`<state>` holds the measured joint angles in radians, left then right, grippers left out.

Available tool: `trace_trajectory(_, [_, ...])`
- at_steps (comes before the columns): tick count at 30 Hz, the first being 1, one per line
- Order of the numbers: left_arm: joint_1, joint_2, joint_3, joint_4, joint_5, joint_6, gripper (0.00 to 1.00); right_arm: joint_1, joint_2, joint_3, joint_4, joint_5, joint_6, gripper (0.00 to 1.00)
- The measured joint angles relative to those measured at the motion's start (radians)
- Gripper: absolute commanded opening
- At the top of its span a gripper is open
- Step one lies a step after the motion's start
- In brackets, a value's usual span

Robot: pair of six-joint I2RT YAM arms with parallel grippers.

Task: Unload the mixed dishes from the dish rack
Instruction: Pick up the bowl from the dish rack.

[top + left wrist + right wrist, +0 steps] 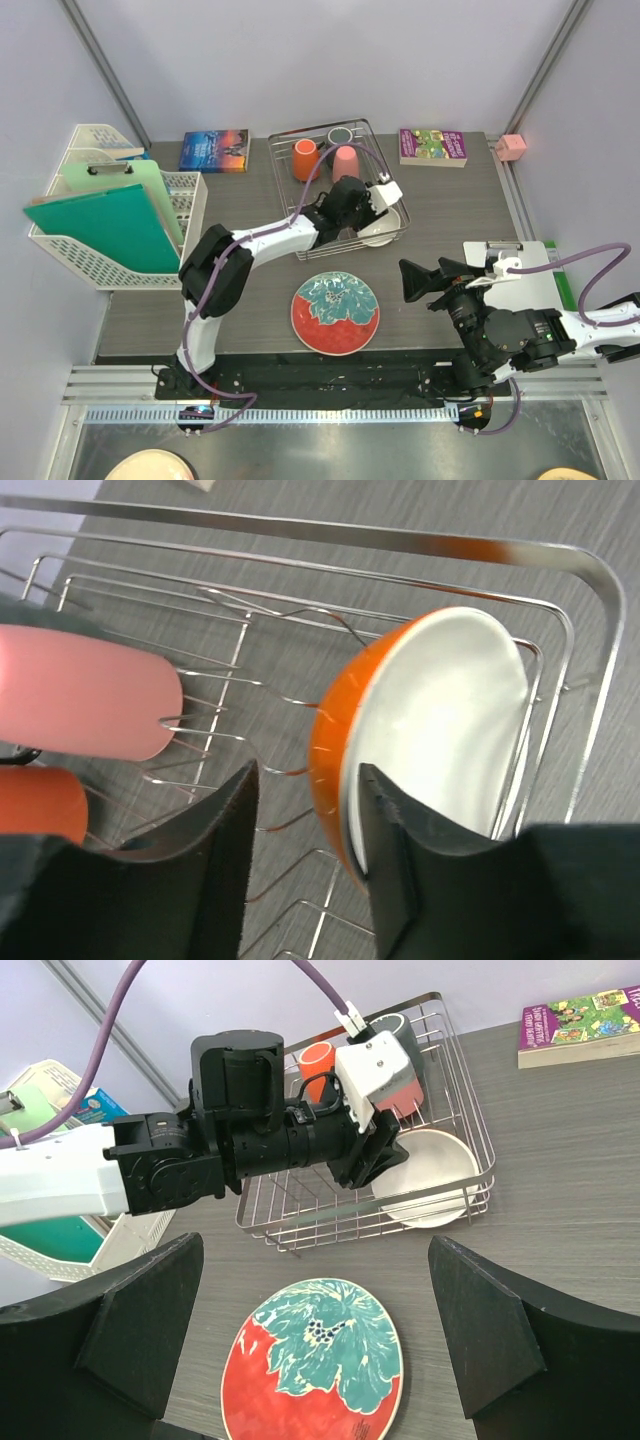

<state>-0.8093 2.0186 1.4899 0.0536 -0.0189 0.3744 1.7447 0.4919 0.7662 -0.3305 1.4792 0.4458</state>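
Two grippers in view. Left gripper (308,772) is down inside the dish rack (330,528), jaws partly open and straddling the rim of the small orange-and-white bowl (440,710). One finger is against the white inside and the other is clear of the orange outer wall, so nothing is clamped. The bowl is tilted up on edge in the rack's corner, right at the fingertips. Pink handleless cup (80,705) and orange mug (35,805) lie in the rack off to this gripper's left in its wrist view, dark grey mug (340,133) beyond them at the far rim. Right gripper (315,1248) hangs wide open and empty over the table (560,1160). Teal plate (315,1360) lies flat on the table outside the rack, beneath and between the right fingers in that wrist view.
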Motion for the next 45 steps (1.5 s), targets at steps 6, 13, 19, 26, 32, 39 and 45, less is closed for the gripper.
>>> trace_trajectory(6, [-0.003, 0.011, 0.0, -0.014, 0.037, -0.008, 0.13, 0.0, -0.002, 0.0, -0.001, 0.0, 0.005, 1.0])
trace_trajectory(13, [-0.019, -0.013, -0.056, 0.067, -0.032, 0.02, 0.0, 0.0, -0.002, -0.002, -0.003, 0.0, 0.008, 1.0])
trace_trajectory(19, [-0.06, -0.04, -0.149, 0.186, -0.145, 0.091, 0.0, 0.0, -0.002, -0.006, -0.008, 0.0, 0.018, 1.0])
trace_trajectory(26, [-0.101, -0.055, -0.233, 0.32, -0.232, 0.161, 0.0, 0.0, -0.002, -0.006, -0.024, 0.0, 0.032, 1.0])
trace_trajectory(32, [-0.16, -0.073, -0.347, 0.504, -0.335, 0.242, 0.0, 0.0, -0.002, -0.006, -0.037, 0.0, 0.043, 1.0])
trace_trajectory(39, [-0.225, -0.072, -0.411, 0.721, -0.434, 0.339, 0.0, 0.0, -0.002, -0.006, -0.039, 0.0, 0.053, 1.0])
trace_trajectory(45, [-0.245, -0.073, -0.422, 0.813, -0.46, 0.376, 0.0, 0.0, -0.008, -0.006, -0.045, 0.0, 0.055, 1.0])
